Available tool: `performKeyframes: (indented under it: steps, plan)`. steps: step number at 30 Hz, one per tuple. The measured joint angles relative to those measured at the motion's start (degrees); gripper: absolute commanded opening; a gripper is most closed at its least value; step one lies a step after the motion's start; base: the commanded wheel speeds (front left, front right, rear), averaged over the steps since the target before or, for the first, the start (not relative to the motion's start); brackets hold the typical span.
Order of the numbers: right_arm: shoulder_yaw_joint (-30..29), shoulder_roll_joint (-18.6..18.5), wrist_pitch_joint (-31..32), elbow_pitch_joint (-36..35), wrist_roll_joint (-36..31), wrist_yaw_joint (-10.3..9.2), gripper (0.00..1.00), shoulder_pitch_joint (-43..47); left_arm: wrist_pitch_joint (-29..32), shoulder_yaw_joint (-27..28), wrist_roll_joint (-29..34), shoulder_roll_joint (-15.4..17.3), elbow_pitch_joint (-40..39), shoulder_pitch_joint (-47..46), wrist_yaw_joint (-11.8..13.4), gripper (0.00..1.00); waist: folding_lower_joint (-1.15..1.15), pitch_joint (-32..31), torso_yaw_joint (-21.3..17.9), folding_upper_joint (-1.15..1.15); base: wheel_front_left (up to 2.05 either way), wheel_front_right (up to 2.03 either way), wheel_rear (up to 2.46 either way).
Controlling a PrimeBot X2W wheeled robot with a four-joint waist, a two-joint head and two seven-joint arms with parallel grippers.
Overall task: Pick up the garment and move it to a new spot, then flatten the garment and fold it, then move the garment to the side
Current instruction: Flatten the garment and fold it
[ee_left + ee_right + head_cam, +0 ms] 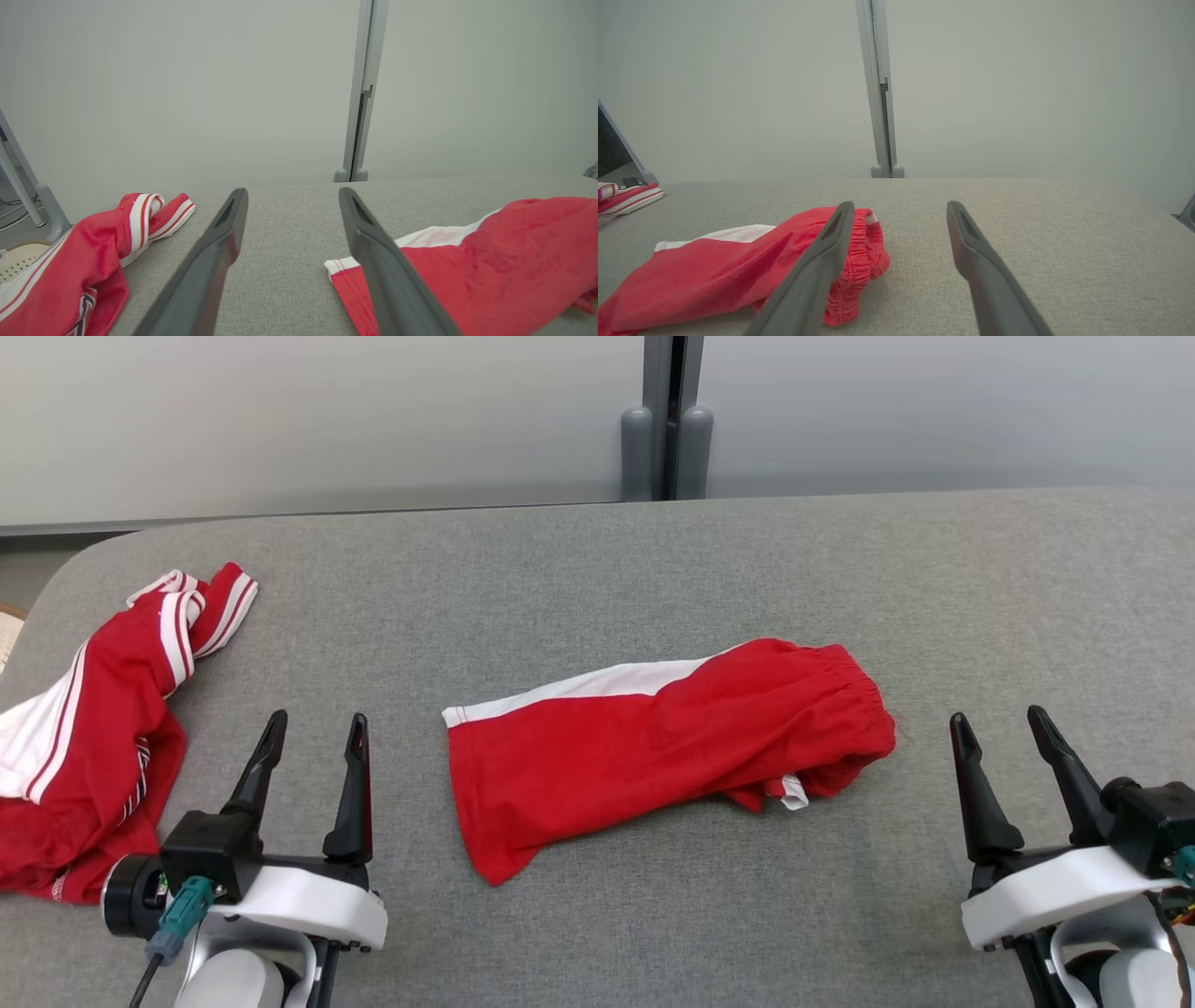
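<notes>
Garment (653, 747): red shorts with a white side panel, noted lying doubled over near the middle of the tabletop (597, 569), closer to its near edge than to its far edge. The gathered waistband end is turned toward the right edge and the straight hemmed leg end toward the left edge; a small white-trimmed corner is seen poking out under the near side. A second red garment (93, 737) with white stripes is recorded crumpled along the left edge, well apart from the shorts. The left gripper (317, 717) is held above the near edge between the two garments, fingers spread wide, nothing gripped. The right gripper (997, 714) is held just beyond the waistband end, likewise spread wide and empty. Bare grey surface is noted across the far half to the right of the striped garment, up to the grey post (665, 420) behind the far edge, and from the waistband out toward the right edge.
</notes>
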Motion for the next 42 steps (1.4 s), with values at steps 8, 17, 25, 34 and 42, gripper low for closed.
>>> performKeyframes:
  steps: [8, 17, 25, 34, 42]
  plan:
    - [2.35, -2.35, 3.69, 4.1, 3.24, 0.0, 1.0, -5.93, 0.0, -1.09, -0.07, -1.46, 0.16, -2.7, -0.78, 1.0, 0.0, 3.16, 1.79, 0.0, 0.0, 0.0, 0.0]
    - [7.99, -6.42, 14.38, 8.56, 8.18, 0.0, 1.0, -12.59, -0.08, -1.2, 0.62, -2.64, 0.69, -5.58, -1.59, 1.0, 0.0, 8.62, 4.36, 0.0, 0.0, 0.0, 0.0]
    - [10.33, -9.16, 18.79, 5.12, 13.27, 0.0, 0.0, -13.03, -0.09, 0.35, 1.69, -3.35, 0.67, -6.0, -1.87, 1.0, 0.0, 9.61, 3.85, 0.0, 0.0, 0.0, 0.0]
    - [9.48, -9.44, 14.79, -1.77, 13.79, 0.0, 0.0, -9.27, -0.09, 1.27, 2.74, -3.83, 0.62, -6.36, -2.56, 1.0, 0.0, 9.33, 2.53, 0.0, 0.0, 0.0, 0.0]
    - [9.65, -8.83, 13.86, -3.16, 9.93, 0.0, 0.0, 1.81, -0.09, 1.76, 2.83, -4.63, 1.11, -6.22, -3.1, 1.0, 0.0, 9.1, 1.98, 0.0, 0.0, 0.0, 0.0]
